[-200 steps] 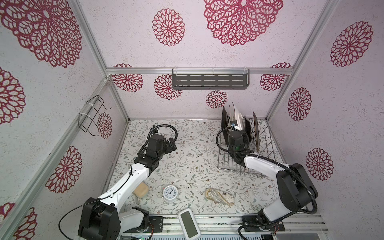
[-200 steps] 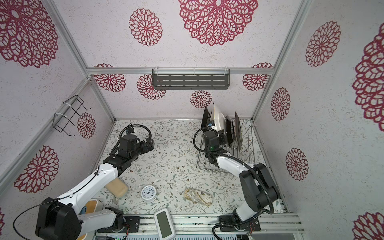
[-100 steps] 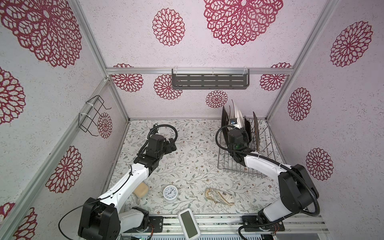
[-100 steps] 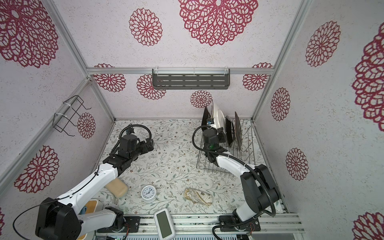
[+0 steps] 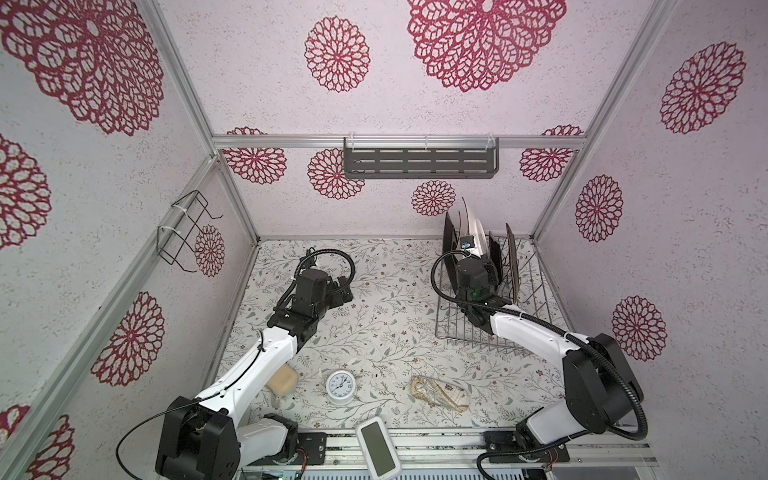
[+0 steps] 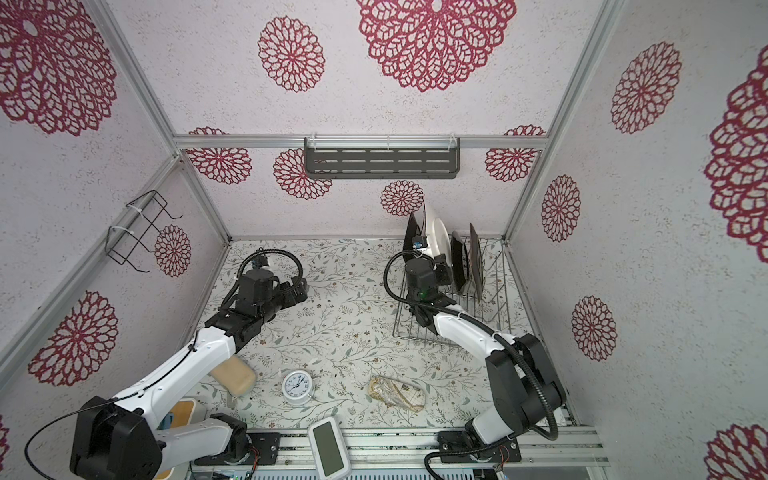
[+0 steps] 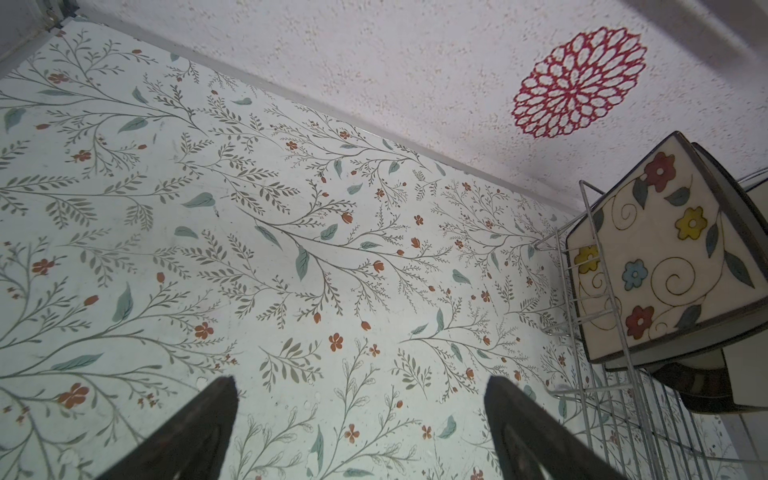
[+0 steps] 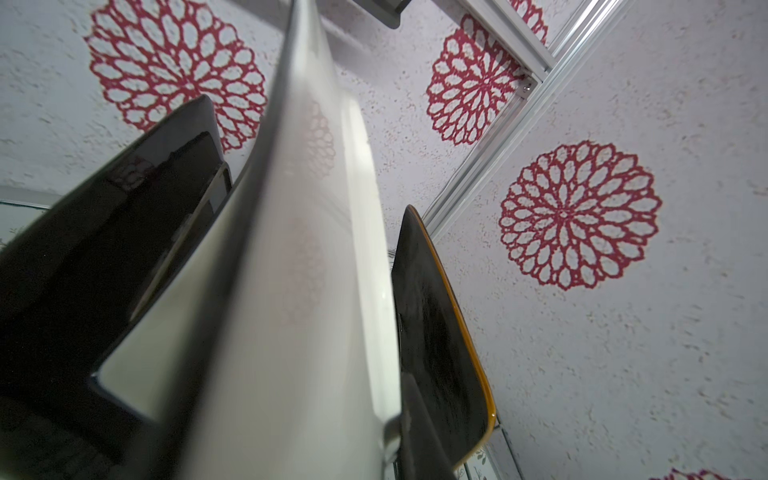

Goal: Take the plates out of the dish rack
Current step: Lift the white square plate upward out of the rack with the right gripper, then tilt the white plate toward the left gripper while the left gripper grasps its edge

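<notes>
White plate [image 5: 475,226] risen slightly since a second ago, both top views, right gripper [image 5: 482,266] clamped on its lower edge at the dish rack [image 5: 530,320], left gripper [image 5: 344,291] well apart over the table [image 5: 386,332], left wrist view, jaws spread wide and empty, flower-painted plate [image 7: 665,257] upright in the rack, right wrist view, white plate close between dark plates [image 8: 436,332]

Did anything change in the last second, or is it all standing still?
Barely. The right gripper, shut on the white plate, seems to have edged slightly leftward in both top views, taking the plate with it. Nothing was grasped or released. The left gripper stayed open over the table. The dark plates, dish rack and clock did not move.
</notes>
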You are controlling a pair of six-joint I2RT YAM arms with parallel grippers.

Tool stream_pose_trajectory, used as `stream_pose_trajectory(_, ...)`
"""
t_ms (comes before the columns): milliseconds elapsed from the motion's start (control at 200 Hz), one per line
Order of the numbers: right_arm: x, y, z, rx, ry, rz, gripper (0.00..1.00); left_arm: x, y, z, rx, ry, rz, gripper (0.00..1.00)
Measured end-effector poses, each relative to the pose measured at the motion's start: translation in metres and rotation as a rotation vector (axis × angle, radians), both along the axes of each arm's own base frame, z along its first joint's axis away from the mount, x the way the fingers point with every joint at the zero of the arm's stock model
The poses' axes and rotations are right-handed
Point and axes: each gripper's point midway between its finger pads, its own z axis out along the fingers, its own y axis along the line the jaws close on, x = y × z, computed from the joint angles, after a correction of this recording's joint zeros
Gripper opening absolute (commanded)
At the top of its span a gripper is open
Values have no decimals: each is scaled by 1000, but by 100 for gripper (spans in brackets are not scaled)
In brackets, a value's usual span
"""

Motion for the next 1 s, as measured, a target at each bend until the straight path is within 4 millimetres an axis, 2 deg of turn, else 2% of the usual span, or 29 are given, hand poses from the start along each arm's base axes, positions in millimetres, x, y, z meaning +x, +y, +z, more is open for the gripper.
stream_pose_trajectory(245, -3, 4, 8, 14, -15, 12, 0, -1, -1, 3, -2, -6, -4, 97)
stream_pose_trajectory(706, -20, 14, 43, 61, -87, 54, 0, -3, -9, 2, -5, -6, -20, 98)
stream_pose_trajectory(1001, -39, 25, 70, 101, -142, 103, 0, -5, -16, 5, -7, -11, -40, 98)
